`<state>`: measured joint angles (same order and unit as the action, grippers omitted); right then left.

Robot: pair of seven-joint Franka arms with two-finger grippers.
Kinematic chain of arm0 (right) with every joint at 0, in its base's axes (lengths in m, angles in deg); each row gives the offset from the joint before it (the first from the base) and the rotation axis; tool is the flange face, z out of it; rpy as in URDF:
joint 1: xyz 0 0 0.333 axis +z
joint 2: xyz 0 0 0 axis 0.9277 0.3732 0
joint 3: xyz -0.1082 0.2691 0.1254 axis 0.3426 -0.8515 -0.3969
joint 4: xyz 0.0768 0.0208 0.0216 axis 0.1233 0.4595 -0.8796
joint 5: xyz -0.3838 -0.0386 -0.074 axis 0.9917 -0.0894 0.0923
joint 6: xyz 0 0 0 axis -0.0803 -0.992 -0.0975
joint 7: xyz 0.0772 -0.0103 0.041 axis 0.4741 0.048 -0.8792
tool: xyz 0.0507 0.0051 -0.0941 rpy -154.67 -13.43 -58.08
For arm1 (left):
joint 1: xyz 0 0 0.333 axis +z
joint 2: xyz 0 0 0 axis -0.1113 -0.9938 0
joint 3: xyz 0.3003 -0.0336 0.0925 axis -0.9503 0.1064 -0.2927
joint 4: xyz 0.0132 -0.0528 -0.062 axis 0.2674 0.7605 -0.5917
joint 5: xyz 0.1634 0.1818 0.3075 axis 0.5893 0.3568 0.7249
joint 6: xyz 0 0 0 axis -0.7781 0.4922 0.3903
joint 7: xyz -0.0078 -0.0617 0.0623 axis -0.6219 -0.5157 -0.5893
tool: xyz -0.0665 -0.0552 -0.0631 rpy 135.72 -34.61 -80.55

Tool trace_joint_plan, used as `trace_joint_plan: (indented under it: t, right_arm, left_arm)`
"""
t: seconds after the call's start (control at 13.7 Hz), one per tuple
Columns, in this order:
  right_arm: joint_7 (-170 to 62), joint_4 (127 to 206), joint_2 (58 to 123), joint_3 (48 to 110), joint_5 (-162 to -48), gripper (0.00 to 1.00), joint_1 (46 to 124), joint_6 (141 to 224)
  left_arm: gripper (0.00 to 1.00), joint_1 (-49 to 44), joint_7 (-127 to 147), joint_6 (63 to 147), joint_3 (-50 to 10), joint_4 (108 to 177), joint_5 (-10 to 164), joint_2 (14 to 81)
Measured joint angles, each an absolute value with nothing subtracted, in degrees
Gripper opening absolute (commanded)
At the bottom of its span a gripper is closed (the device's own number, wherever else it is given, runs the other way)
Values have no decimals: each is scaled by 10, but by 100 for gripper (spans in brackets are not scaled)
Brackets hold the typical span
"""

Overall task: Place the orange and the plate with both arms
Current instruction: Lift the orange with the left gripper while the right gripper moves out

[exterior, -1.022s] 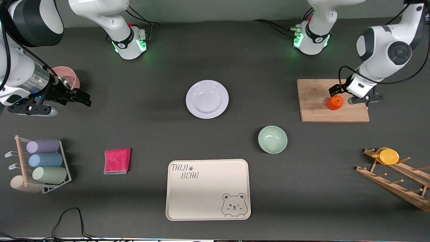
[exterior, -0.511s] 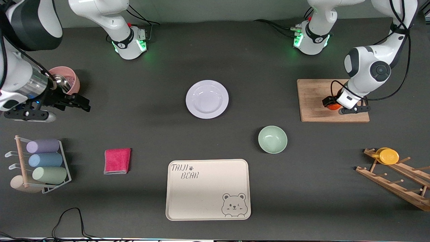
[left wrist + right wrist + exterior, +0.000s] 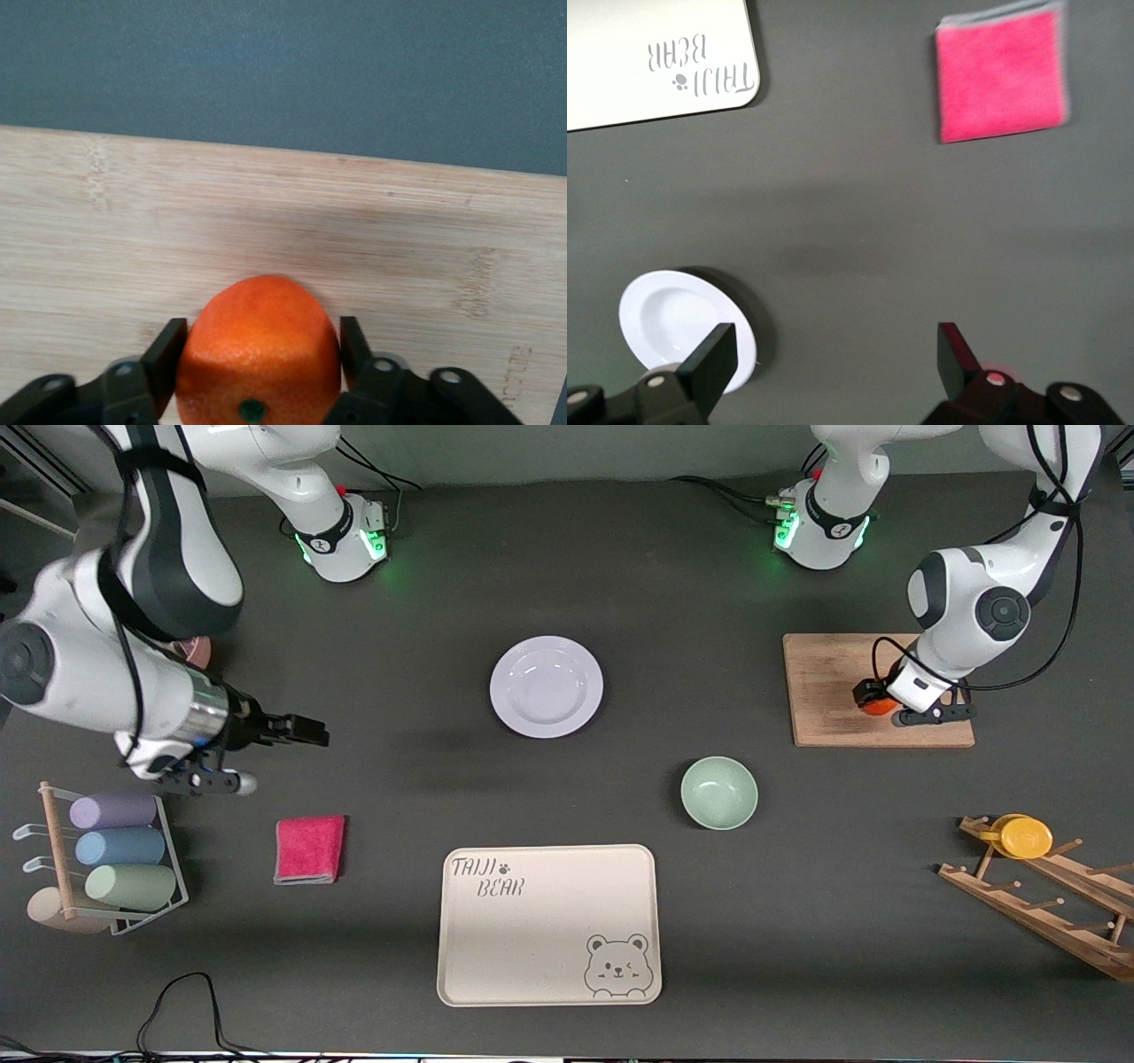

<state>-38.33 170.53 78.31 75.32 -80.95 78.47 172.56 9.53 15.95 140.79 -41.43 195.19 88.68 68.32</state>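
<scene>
The orange (image 3: 877, 707) rests on the wooden cutting board (image 3: 828, 682) at the left arm's end of the table. My left gripper (image 3: 890, 704) is down on it, largely hiding it in the front view. In the left wrist view the orange (image 3: 259, 350) sits between the two fingers (image 3: 164, 354), which are at both its sides; the left gripper (image 3: 261, 363) is closing on it above the board (image 3: 266, 204). The white plate (image 3: 547, 686) lies bare mid-table. My right gripper (image 3: 310, 735) is open and empty, in the air over bare table toward the right arm's end. The right wrist view shows the plate (image 3: 678, 328) past the right gripper (image 3: 833, 354).
A pale-green bowl (image 3: 718, 793) and a cream bear tray (image 3: 548, 924) lie nearer the camera than the plate. A pink cloth (image 3: 309, 849) and a rack of cups (image 3: 111, 859) lie under the right arm. A wooden rack with a yellow mug (image 3: 1026, 837) stands nearer than the board.
My left gripper has come down over the orange and is closing on it. My right arm has swung from beside the pink cup out toward the plate.
</scene>
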Motion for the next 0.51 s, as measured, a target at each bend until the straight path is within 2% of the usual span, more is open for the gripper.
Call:
trace_joint_plan:
  t: [0.22,0.37,0.51]
  right_arm:
    - [-354,1705,821,752,-818,100,823,1746]
    - [-332,1710,823,752,-818,100,841,1747]
    - [-331,1717,820,753,-818,100,842,1747]
  left_arm:
    - [0,96,161,1410,-414,1951,887,692]
    - [0,95,160,1401,-411,1947,887,716]
    - [0,93,144,1318,-396,1922,887,762]
